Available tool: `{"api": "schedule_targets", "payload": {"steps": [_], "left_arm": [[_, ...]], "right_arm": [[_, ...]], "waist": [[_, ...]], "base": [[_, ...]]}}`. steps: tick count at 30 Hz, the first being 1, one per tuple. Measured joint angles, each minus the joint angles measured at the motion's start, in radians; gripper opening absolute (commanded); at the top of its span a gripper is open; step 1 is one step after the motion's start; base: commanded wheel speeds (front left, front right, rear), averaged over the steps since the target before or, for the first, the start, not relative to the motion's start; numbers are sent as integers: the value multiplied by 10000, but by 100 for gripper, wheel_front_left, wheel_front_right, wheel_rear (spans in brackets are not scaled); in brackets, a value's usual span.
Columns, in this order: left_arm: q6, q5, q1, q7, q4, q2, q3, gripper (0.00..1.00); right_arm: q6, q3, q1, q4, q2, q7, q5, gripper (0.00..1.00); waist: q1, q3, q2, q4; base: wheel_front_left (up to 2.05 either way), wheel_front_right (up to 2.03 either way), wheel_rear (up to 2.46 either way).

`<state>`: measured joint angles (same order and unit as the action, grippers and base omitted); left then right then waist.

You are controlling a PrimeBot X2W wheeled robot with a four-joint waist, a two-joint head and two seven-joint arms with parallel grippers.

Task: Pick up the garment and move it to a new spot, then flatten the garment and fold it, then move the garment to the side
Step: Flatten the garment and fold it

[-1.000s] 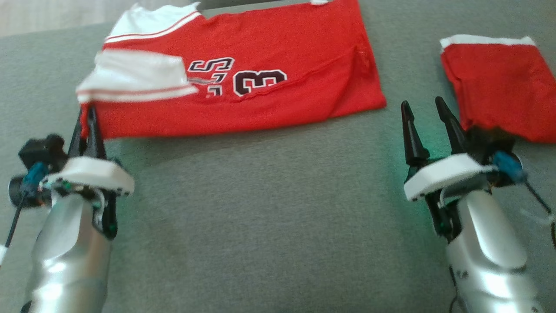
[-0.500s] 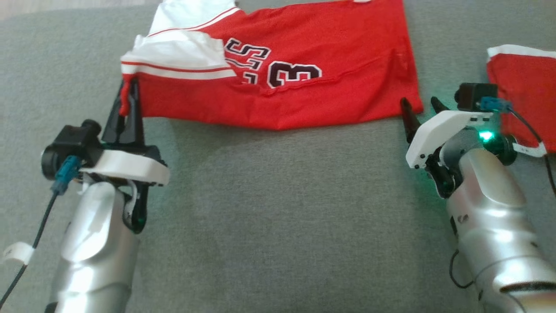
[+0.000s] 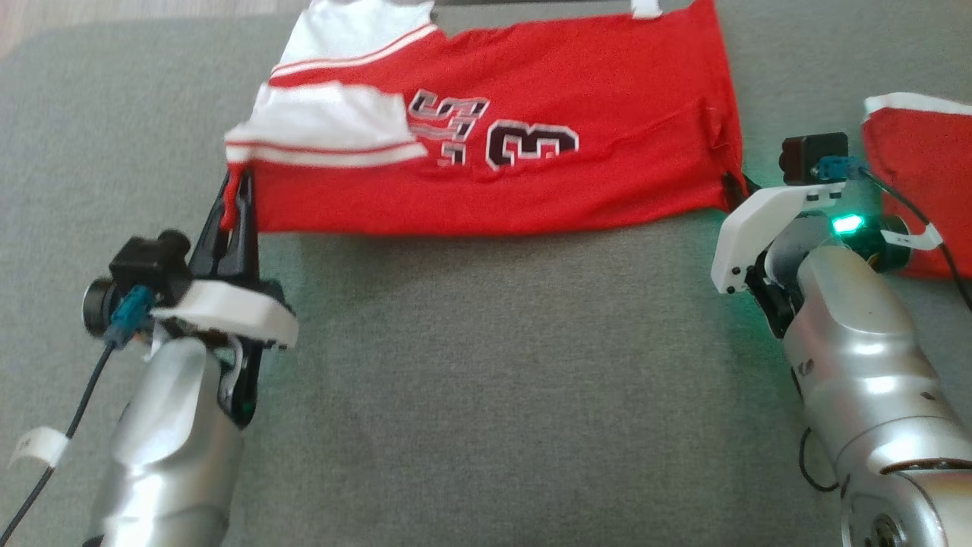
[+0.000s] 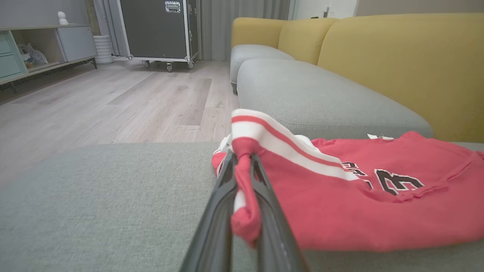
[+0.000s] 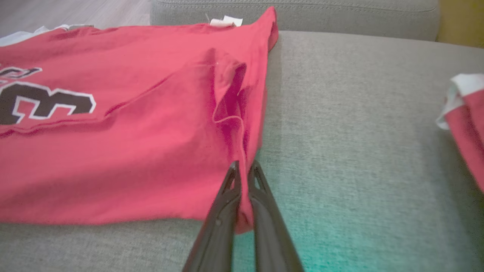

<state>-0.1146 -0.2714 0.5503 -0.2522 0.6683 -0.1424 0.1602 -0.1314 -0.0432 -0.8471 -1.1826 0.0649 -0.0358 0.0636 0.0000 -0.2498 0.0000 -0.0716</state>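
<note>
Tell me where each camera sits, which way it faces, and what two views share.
Head view: on the head, looking down at the jersey on the cushion; both arms, left gripper, right gripper.
Left wrist view: along the left gripper pinching the striped corner, toward a yellow sofa.
Right wrist view: along the right gripper pinching the opposite corner.
All three share the number 3.

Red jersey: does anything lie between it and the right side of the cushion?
Yes. A second red garment lies on the grey cushion, right of the jersey, just beyond the right claw, which is shut on the jersey's corner. Toward the robot, nothing visible lies in the way.
</note>
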Motion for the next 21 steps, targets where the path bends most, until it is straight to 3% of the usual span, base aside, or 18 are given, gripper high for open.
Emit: {"api": "schedule_targets", "payload": {"steps": [11, 21], "left_arm": [[-12, -17, -1015, 466, 1325, -424, 59, 0], [-98, -569, -3018, 1333, 825, -711, 372, 0]], "right_arm": [[-2, 380, 662, -263, -63, 360, -558, 0], [-2, 1475, 2409, 462, -92, 46, -2067, 0]], "waist": [[-1, 1211, 0, 626], [-3, 2536, 0, 1186]], "base": [[0, 0, 0], [0, 0, 0]]}}
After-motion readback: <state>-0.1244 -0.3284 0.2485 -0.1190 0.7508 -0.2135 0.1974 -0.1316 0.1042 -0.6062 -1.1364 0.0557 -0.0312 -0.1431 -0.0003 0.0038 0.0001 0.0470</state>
